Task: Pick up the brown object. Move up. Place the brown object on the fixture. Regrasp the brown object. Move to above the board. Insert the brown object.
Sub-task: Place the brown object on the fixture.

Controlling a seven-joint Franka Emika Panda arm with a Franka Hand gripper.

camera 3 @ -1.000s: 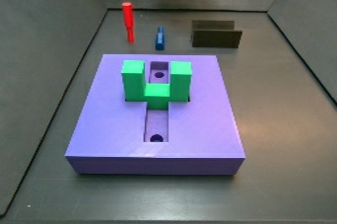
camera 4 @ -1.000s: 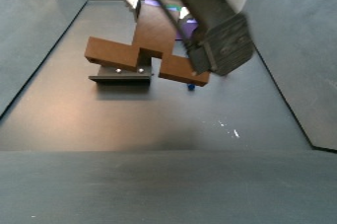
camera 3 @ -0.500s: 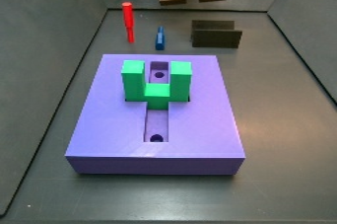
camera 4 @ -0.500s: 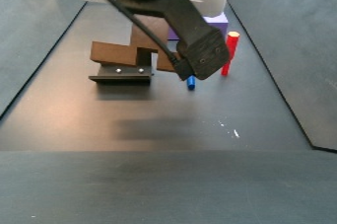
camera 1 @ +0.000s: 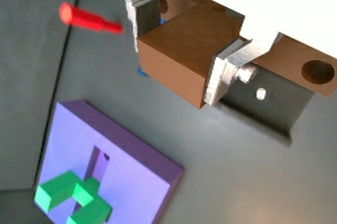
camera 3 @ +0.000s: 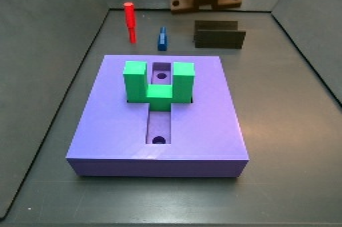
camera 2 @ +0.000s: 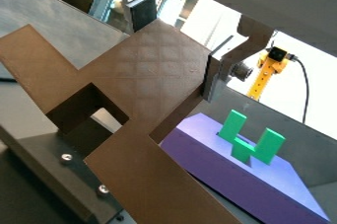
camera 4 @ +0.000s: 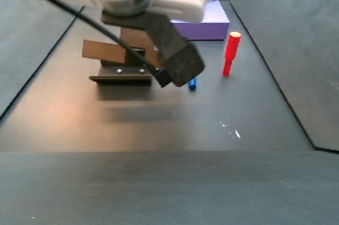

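I have the fingers point(camera 1: 235, 62) clamped across the narrow neck of the brown object point(camera 1: 184, 52), a rigid, light-looking, faintly patterned block, just above the fixture point(camera 1: 277, 100).

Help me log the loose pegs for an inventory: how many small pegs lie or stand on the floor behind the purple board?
2. A red peg stands upright behind the board's far left corner; a blue peg lies just right of it. The gripper holds the brown object above the fixture; none seem hidden.
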